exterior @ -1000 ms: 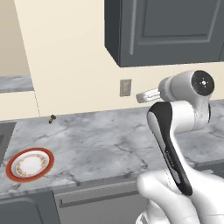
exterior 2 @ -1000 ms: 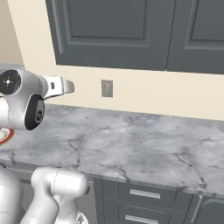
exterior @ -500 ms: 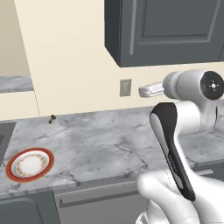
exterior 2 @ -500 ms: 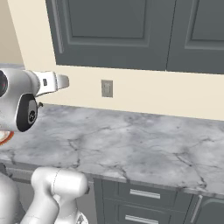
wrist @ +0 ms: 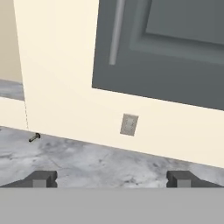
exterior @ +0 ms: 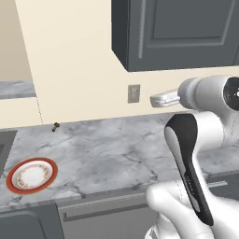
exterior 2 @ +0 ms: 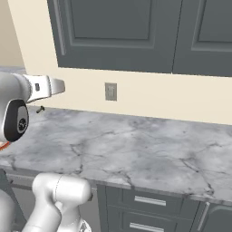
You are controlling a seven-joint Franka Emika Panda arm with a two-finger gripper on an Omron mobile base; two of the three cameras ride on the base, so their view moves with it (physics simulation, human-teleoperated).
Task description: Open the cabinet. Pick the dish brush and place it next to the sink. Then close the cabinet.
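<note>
- We see the dark grey wall cabinet [wrist: 175, 52] with its recessed-panel door shut; a slim grey bar handle [wrist: 115, 33] runs along the door's left edge in the hand view.
- The white arm's jaws [wrist: 111, 178] stand spread wide with nothing between them, raised above the grey marbled tabletop [exterior: 107, 154] and facing the cream wall [wrist: 57, 70] below the cabinet.
- The dish brush is in none of our views; we judge it sits behind the shut door. The dark sunken sink [exterior: 4, 144] shows as a sliver at the far left of the left base view, just past the red-rimmed white plate [exterior: 31, 175].
- Step in hand, as we judge it: the approach to the handle, with the door not yet opened.
- Risk: the handle is thin and lies close to the door face, so the tips could strike the panel or slip off the bar if the approach is skewed.
- Risk: the door's swing could meet the arm's forearm or elbow if the pull does not follow the hinge arc; we cannot tell which side the hinges are on.
- Risk: the small brown knob-shaped object [exterior: 56, 126] by the wall could be mistaken for the brush.
- Room: the tabletop between plate and arm is bare and wide. A grey wall outlet [wrist: 129, 124] sits under the cabinet's lower edge, and the gap there is narrow. Beside the sink, the plate takes up part of the landing space.
</note>
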